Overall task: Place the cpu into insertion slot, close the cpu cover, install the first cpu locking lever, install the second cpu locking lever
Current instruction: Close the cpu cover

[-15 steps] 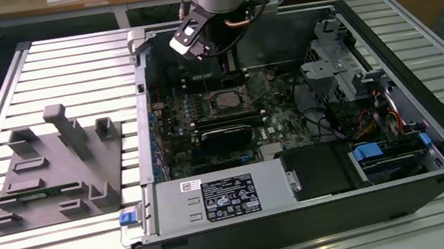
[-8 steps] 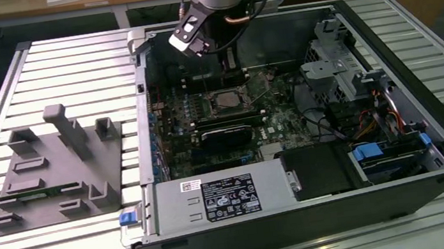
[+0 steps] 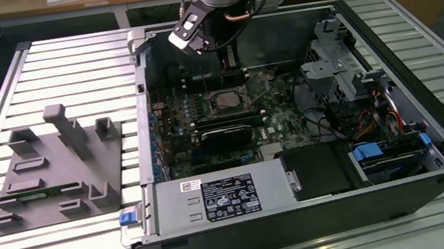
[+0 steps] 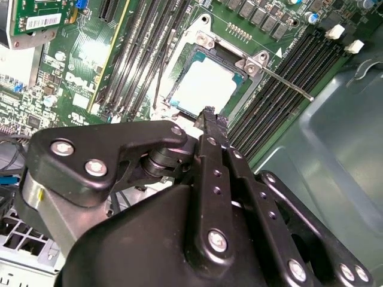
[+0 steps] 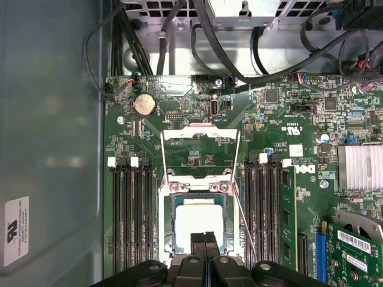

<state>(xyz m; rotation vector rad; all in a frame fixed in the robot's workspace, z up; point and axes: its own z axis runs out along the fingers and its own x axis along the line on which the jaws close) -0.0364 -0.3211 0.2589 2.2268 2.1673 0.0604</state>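
Inside the open computer case, the cpu lies seated in the insertion slot on the green board; the claw hovers just over its edge, clenched on nothing

We've got the black gripper, and right at its tip the cpu glows pale silvery-grey. Around it the circuit board is green; flanking the gripper, black memory slots run in parallel stripes, white-tipped. Beyond, the cpu cover shines silver.
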